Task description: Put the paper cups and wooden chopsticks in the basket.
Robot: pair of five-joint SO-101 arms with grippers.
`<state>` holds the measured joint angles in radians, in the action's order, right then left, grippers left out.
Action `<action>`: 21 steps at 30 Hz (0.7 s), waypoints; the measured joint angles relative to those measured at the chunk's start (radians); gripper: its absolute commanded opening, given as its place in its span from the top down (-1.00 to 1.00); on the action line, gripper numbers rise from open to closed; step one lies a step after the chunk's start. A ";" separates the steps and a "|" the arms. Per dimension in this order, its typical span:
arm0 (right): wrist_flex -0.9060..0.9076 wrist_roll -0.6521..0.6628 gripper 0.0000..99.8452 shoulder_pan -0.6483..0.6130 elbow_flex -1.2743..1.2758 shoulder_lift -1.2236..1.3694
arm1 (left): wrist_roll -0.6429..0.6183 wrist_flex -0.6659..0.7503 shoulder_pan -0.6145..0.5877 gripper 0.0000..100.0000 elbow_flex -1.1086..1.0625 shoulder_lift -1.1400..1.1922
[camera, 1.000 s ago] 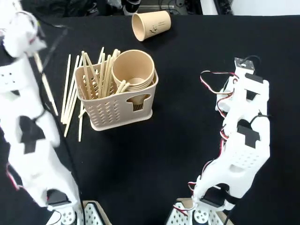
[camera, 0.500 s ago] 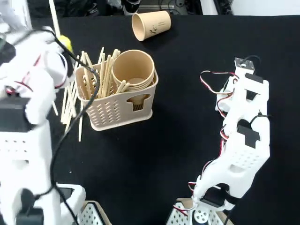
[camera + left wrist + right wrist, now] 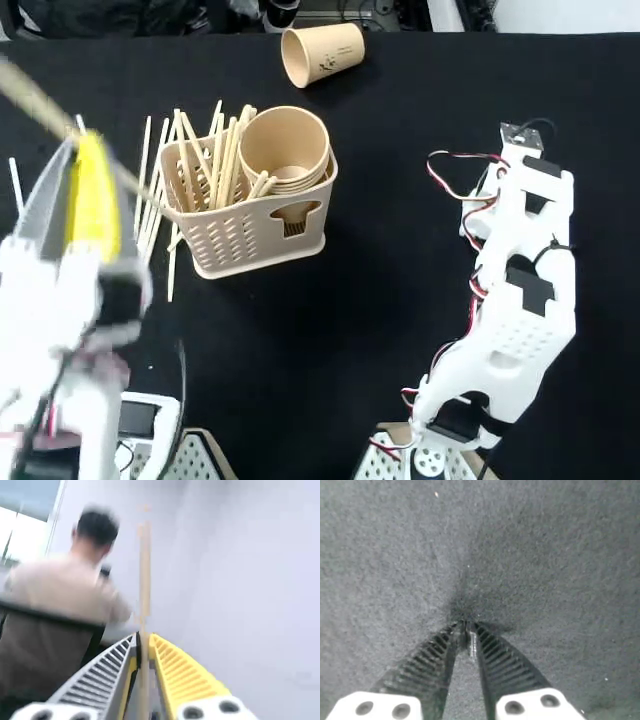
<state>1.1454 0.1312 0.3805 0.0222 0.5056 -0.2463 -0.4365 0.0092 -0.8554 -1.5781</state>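
Observation:
A beige slotted basket stands left of the table's middle. It holds stacked paper cups and several wooden chopsticks leaning upright. Another paper cup lies on its side at the far edge. Several loose chopsticks lie on the cloth just left of the basket. My left gripper is raised high over the table's left side, shut on one chopstick that also runs up between its fingers in the left wrist view as the chopstick. My right gripper is shut, tips on the black cloth.
The right arm sits folded on the right side of the table. Black cloth covers the whole table, with bare room between the basket and the right arm. Dark clutter lines the far edge.
The left arm has swung up and toward the camera, carrying the chopstick off the table. The right arm, basket and cups have not moved.

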 measured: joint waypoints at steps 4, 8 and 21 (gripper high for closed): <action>0.000 0.000 0.98 0.000 0.000 0.000 | 0.055 0.158 0.014 0.94 -0.175 0.021; 0.000 0.000 0.98 0.000 0.000 0.000 | 0.167 0.442 0.012 0.94 -0.373 0.130; 0.000 0.000 0.98 0.000 0.000 0.000 | 0.135 -0.143 -0.015 0.58 -0.044 0.250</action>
<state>1.1454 0.1312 0.3805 0.0222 0.5056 -0.1112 -0.5792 -0.0061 -0.8999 -1.3280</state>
